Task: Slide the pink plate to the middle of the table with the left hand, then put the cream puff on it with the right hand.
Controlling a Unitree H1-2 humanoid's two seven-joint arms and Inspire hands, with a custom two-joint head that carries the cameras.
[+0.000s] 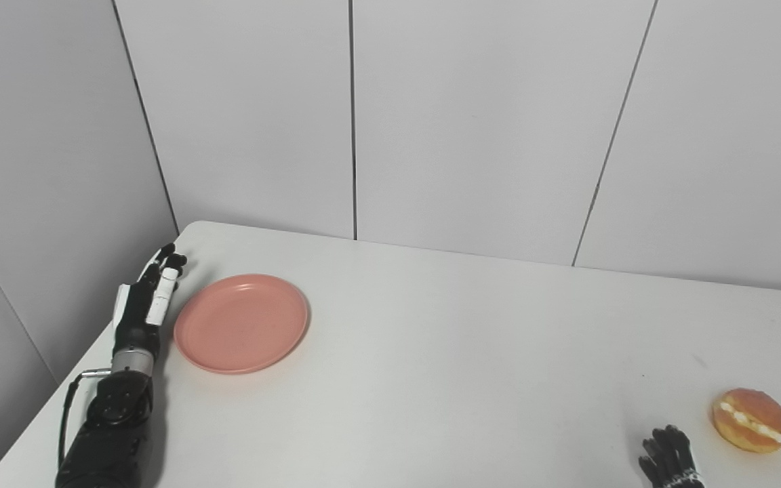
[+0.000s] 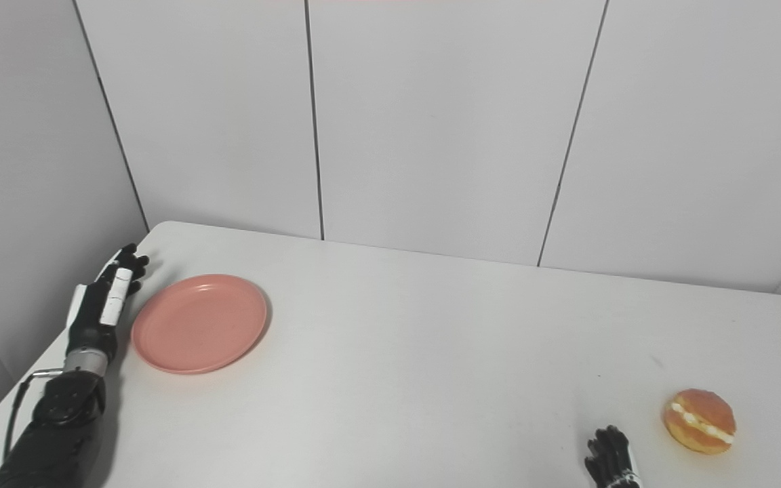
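Observation:
The pink plate (image 1: 241, 323) lies empty on the white table (image 1: 431, 352) near its far left corner. My left hand (image 1: 146, 298) stands just left of the plate's rim, fingers straight and apart, holding nothing; I cannot tell if it touches the rim. The cream puff (image 1: 750, 419), golden with a white cream band, sits at the near right of the table. My right hand (image 1: 668, 459) rests at the bottom edge a short way left of the puff, apart from it, only its curled dark fingers showing.
Grey wall panels stand right behind the table's far edge. The table's left edge runs close under my left forearm (image 1: 116, 427). The plate also shows in the right eye view (image 2: 199, 322), as does the puff (image 2: 700, 420).

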